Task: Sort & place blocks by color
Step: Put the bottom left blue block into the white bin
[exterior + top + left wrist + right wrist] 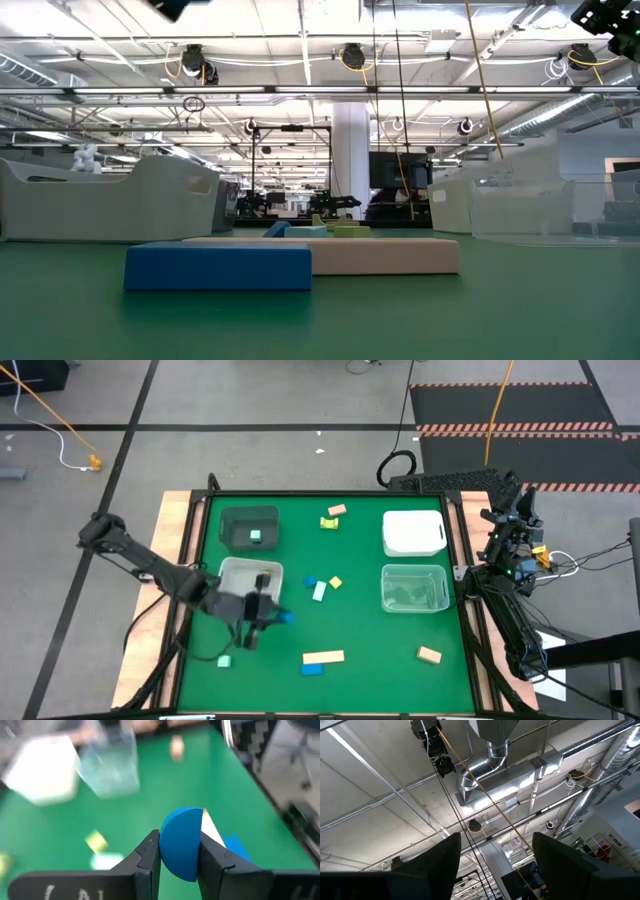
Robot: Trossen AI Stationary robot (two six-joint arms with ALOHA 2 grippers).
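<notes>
My left gripper point(277, 616) hangs over the green mat near the table's left side, beside a white bin point(240, 573), and is shut on a blue block with a rounded edge point(181, 842). That block shows in the high view as a blue spot point(287, 617). Loose blocks lie flat on the mat: a blue one point(310, 582), a mint bar point(319, 592), a yellow one point(335, 582), a tan bar point(323, 657) with a blue block point(312, 669), and a tan block point(429, 654). My right gripper point(495, 865) waits at the table's right edge, open, pointing at the ceiling. My left gripper pinches the blue block's two opposite sides point(165, 851) between its two fingers point(147, 852). The fingers slant downward, pointing toward the table's right side. The block stands out past the fingertips with its rounded edge point(175, 817) foremost, lifted clear of the mat.
A dark grey bin point(249, 525) holding a mint block point(255, 537) stands at the far left; a white bin point(413, 532) and a clear bin point(415, 588) stand at the right. Yellow-green and tan blocks point(333, 515) lie at the far middle. A mint block point(223, 661) lies near the left edge.
</notes>
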